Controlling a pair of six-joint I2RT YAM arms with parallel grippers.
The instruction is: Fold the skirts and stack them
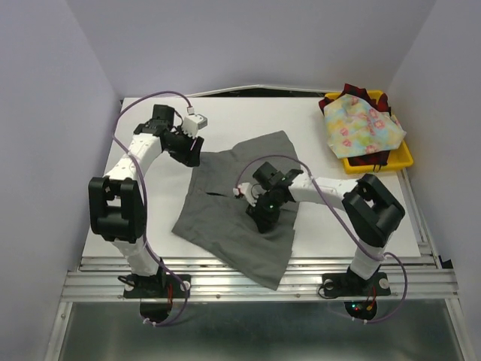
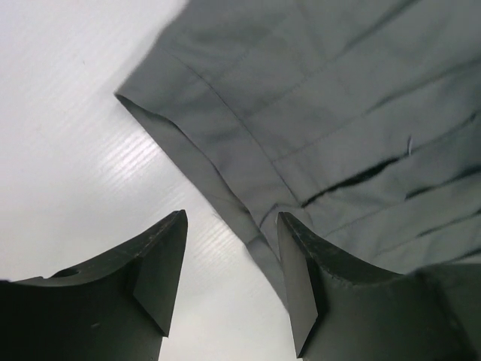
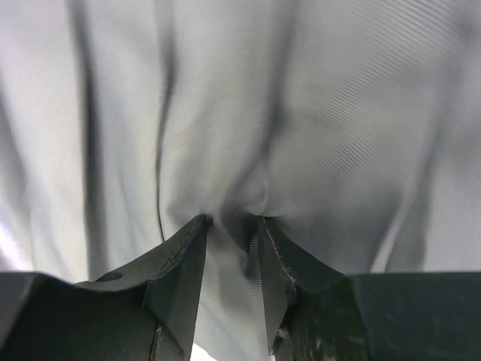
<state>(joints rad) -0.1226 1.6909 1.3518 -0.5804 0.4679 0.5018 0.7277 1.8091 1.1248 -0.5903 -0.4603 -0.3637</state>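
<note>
Right gripper (image 3: 233,223) of mine pinches a raised fold of the grey skirt (image 1: 218,197); my left gripper (image 2: 231,219) hangs partly open over its far-left edge.

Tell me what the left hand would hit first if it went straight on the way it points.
Most likely the edge of the grey skirt, which runs just ahead of the open left hand and across the gap between its fingers, with the white table beneath. Depth is hard to judge.
</note>
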